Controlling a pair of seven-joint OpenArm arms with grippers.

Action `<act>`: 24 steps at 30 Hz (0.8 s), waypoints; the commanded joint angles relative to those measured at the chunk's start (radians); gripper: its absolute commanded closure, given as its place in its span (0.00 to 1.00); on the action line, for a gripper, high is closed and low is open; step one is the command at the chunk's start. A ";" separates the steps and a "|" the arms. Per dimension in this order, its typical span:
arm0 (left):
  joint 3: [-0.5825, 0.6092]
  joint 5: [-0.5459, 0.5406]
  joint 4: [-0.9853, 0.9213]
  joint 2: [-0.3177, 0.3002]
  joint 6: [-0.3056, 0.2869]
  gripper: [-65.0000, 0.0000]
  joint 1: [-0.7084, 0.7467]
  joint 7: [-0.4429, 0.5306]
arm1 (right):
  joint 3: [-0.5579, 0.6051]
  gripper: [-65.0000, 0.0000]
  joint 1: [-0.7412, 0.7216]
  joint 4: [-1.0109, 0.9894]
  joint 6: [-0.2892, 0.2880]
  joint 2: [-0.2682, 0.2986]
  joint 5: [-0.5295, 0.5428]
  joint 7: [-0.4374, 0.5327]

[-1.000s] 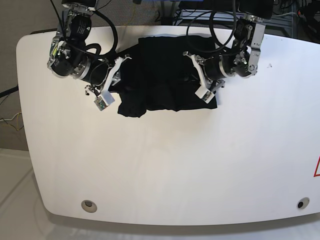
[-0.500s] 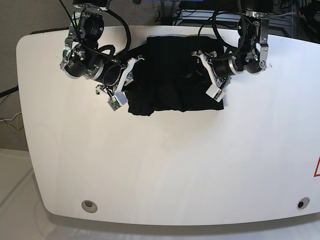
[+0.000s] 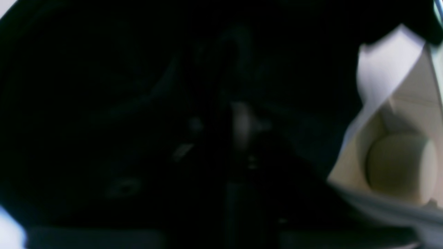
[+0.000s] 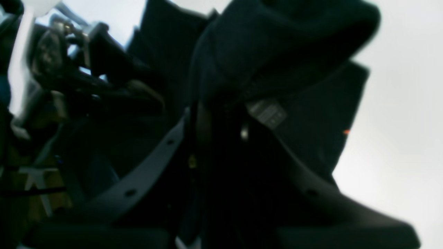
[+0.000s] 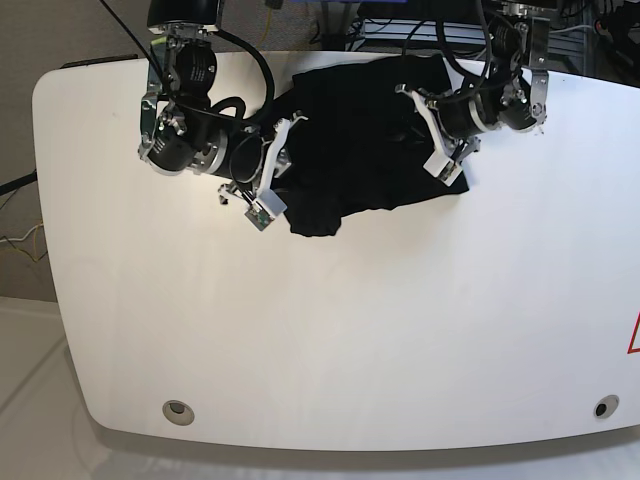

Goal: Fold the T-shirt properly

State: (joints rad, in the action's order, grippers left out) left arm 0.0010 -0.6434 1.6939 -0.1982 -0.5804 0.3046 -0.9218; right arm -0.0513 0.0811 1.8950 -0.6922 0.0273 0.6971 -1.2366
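The black T-shirt (image 5: 350,140) lies bunched at the back of the white table (image 5: 350,330), stretched between both arms. My right gripper (image 5: 272,172) is at its left edge and my left gripper (image 5: 445,148) at its right edge. In the right wrist view, folds of the T-shirt (image 4: 277,41) are pinched where the dark fingers (image 4: 145,180) meet, and a small orange fleck (image 4: 346,131) shows at the cloth's edge. In the left wrist view, dark T-shirt cloth (image 3: 104,86) fills nearly the whole frame and the dark jaws barely show against it.
Cables and dark equipment (image 5: 400,20) crowd the space behind the table's back edge. Two round holes (image 5: 179,410) (image 5: 601,408) sit near the front corners. A red mark (image 5: 634,335) shows at the right edge.
Both arms have moved right, only my left one also toward the back edge, dragging the T-shirt along. Its lower edge now slants, with the lower left corner drooping lowest.
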 commanded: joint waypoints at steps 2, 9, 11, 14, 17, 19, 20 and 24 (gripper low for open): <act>-0.011 -0.010 0.050 -0.011 -0.005 1.00 0.007 0.006 | 0.034 1.00 -0.034 0.004 -0.006 -0.004 0.037 0.020; -0.017 -0.020 0.107 -0.028 -0.004 1.00 0.046 -0.018 | 0.092 1.00 -0.041 0.002 -0.006 -0.020 0.060 0.011; -0.028 -0.024 0.115 -0.030 -0.003 1.00 0.052 -0.020 | 0.100 1.00 -0.042 0.001 -0.006 -0.025 0.059 0.009; -0.053 -0.030 0.129 -0.030 -0.005 1.00 0.061 -0.026 | 0.105 1.00 -0.039 0.000 -0.006 -0.037 0.056 0.004; -0.120 -0.054 0.157 -0.026 -0.008 0.98 0.078 -0.054 | 0.114 1.00 -0.026 0.003 -0.004 -0.067 0.049 -0.001; -0.140 -0.061 0.164 -0.026 -0.010 0.92 0.081 -0.059 | 0.111 1.00 -0.022 0.002 -0.003 -0.076 0.052 -0.006; -0.149 -0.065 0.166 -0.026 -0.011 0.89 0.083 -0.060 | 0.110 1.00 -0.020 0.002 -0.003 -0.079 0.054 -0.008; -0.175 -0.077 0.168 -0.025 -0.013 0.80 0.085 -0.065 | 0.109 1.00 -0.014 0.001 -0.002 -0.086 0.065 -0.015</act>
State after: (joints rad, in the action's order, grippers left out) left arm -0.1654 -0.6876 1.8427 -0.2222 -0.5842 0.3904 -0.9993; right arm 0.0589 0.0807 1.8778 -0.6888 -0.0536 0.7330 -1.2675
